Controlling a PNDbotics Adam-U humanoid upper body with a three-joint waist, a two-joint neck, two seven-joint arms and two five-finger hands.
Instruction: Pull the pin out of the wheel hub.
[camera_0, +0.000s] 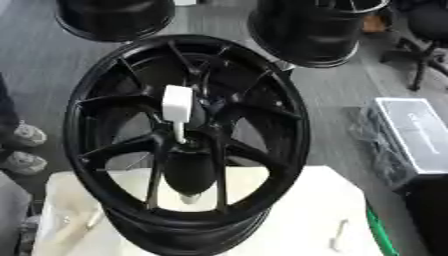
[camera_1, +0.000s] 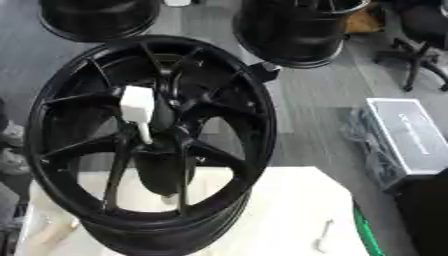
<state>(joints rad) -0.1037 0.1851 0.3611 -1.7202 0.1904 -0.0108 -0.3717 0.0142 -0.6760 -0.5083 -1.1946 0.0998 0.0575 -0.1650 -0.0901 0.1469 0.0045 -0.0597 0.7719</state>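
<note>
Nearest the camera, the black wheel hub (camera_0: 188, 140) is seen standing on a pale worktop (camera_0: 297, 210), its spoked face turned up toward the head. At its centre a white pin (camera_0: 178, 112) is lodged: a blocky white head sits above the hub's middle and a thin white shaft runs down into the centre bore. The pin appears still seated, so the extraction is judged not yet begun.

No robot hand is shown in either view, so nothing can be said of how far either is open or of anything held.

A small pale stick-like thing (camera_0: 339, 235) is seen lying on the worktop to the right of the hub. Beyond, two more dark wheels (camera_0: 311, 30) stand on the grey floor, and a grey box (camera_0: 418, 132) lies at the right.

For the next move, a robot hand would probably have to be brought in over the spokes, closed on the white head, and drawn back along the shaft's line.
</note>
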